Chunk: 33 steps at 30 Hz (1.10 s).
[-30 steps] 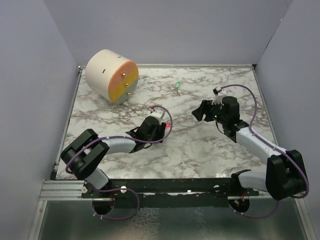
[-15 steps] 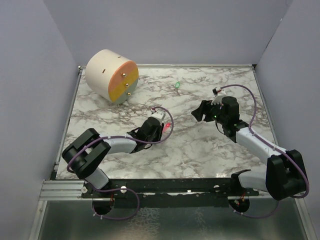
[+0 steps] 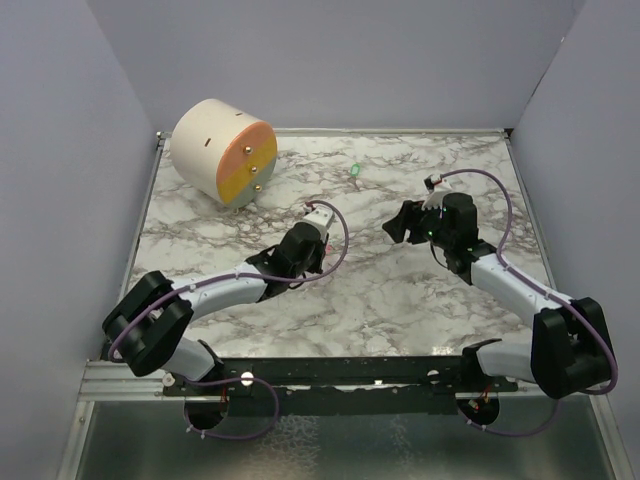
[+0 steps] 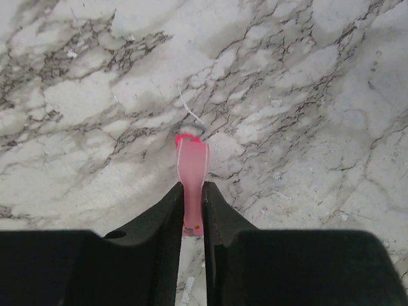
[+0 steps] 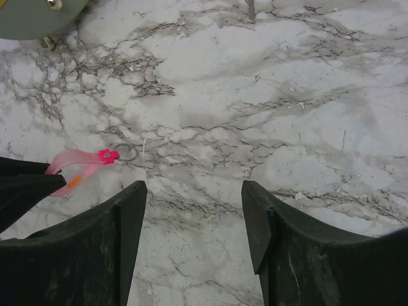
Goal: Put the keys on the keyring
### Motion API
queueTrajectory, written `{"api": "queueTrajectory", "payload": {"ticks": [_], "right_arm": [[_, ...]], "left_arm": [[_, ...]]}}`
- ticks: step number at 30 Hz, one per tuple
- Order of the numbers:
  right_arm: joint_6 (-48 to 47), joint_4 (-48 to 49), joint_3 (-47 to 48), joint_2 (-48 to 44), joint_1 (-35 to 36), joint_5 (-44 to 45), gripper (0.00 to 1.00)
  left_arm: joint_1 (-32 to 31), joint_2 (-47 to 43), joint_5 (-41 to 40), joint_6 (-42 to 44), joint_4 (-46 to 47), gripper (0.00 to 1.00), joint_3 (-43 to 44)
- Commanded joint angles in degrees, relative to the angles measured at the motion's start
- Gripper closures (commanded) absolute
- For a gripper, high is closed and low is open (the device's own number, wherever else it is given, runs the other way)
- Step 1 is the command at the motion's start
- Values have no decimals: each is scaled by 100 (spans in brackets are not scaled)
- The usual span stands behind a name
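My left gripper (image 3: pixel 322 245) is shut on the pink strap of the keyring, gripped by its lower end between both fingers, with its other end pointing forward just above the marble. The small metal ring is attached to the strap's other end, held off the table. The green key (image 3: pixel 355 171) lies alone farther back. My right gripper (image 3: pixel 397 225) is open and empty, hovering to the right of the ring, as the right wrist view (image 5: pixel 194 191) shows.
A big cream-and-orange cylinder (image 3: pixel 225 152) with small pegs lies at the back left, and its edge shows in the right wrist view (image 5: pixel 38 13). Grey walls close the marble table (image 3: pixel 400 300) at the back and sides.
My left arm has lifted the pink strap of the keyring a little way up. The right arm has not moved.
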Motion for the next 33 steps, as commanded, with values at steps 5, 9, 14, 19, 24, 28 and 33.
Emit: {"api": "queueTrajectory", "payload": {"ticks": [5, 9, 14, 19, 24, 28, 33], "right_arm": [[81, 345, 88, 114, 32, -443, 41], [84, 366, 84, 86, 32, -556, 41], [94, 387, 42, -47, 32, -680, 42], [51, 334, 10, -243, 32, -786, 42], [29, 319, -53, -482, 39, -863, 43], [-8, 264, -69, -584, 40, -852, 43], [-25, 290, -64, -556, 48, -901, 44]], "left_arm": [[-54, -338, -102, 446, -688, 96, 677], [-65, -499, -96, 562, -900, 99, 931], [-73, -716, -57, 649, -1119, 99, 1226], [-73, -837, -25, 668, -1345, 99, 1452], [-87, -894, 70, 647, -1473, 99, 1567], [-107, -896, 110, 659, -1525, 99, 1627], [-109, -811, 136, 710, -1551, 100, 1701]]}}
